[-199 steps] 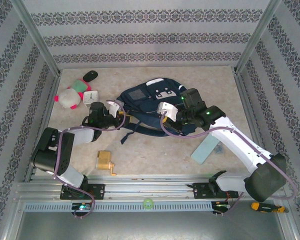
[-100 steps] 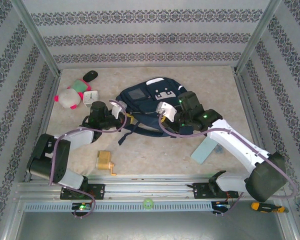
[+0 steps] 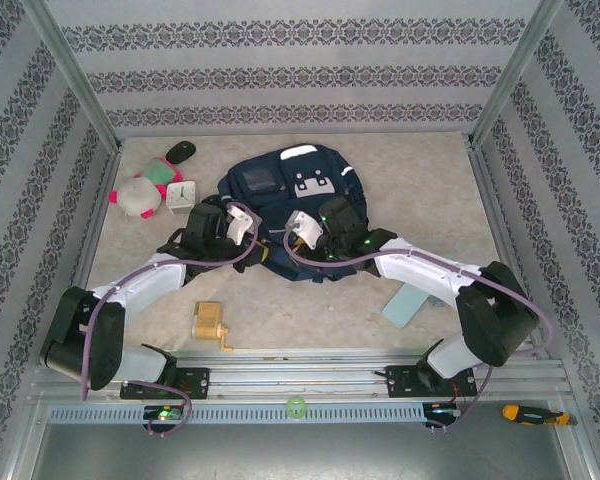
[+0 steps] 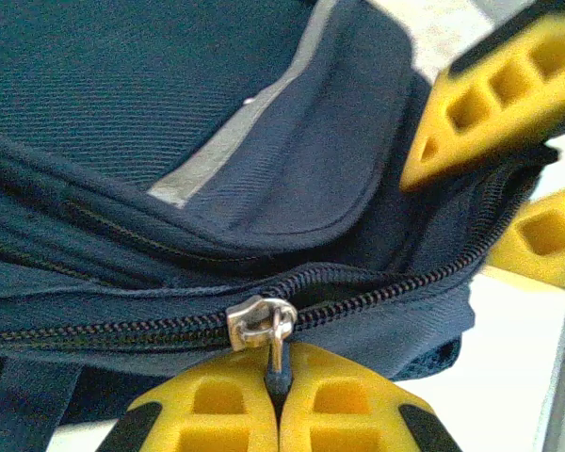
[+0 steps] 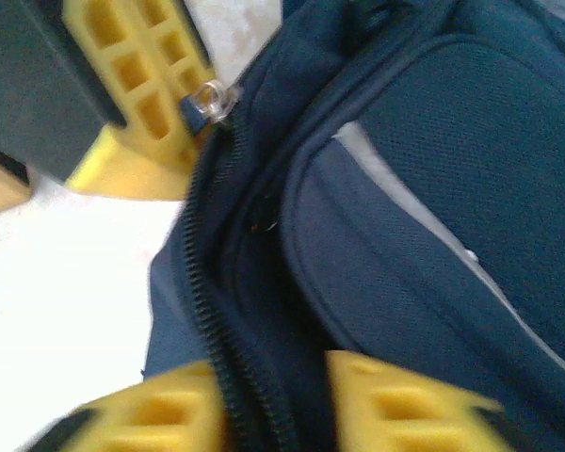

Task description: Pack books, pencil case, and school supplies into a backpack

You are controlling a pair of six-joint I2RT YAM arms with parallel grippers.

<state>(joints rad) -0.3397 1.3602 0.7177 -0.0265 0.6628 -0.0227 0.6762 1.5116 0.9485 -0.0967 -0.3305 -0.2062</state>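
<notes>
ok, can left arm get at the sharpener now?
Likely not yet: the left gripper is shut on the zipper pull of the backpack. The sharpener sits uncovered near that arm's base, so once it lets go the way looks free.

**Matt cloth, bright metal, moulded plastic**
The backpack [image 4: 169,85] is tightly woven navy cloth, matt, with a smoother pale grey strip [image 4: 235,141] along a pocket flap. Its zip pull [image 4: 277,347] is polished silvery metal over dull dark teeth. The left gripper [image 4: 279,395] has fingers [image 4: 217,410] of matt yellow plastic, moulded in hollow cells. The table [image 3: 400,190] looks smooth and mottled; the plush toy [image 3: 137,197], far left, is fuzzy.
</notes>
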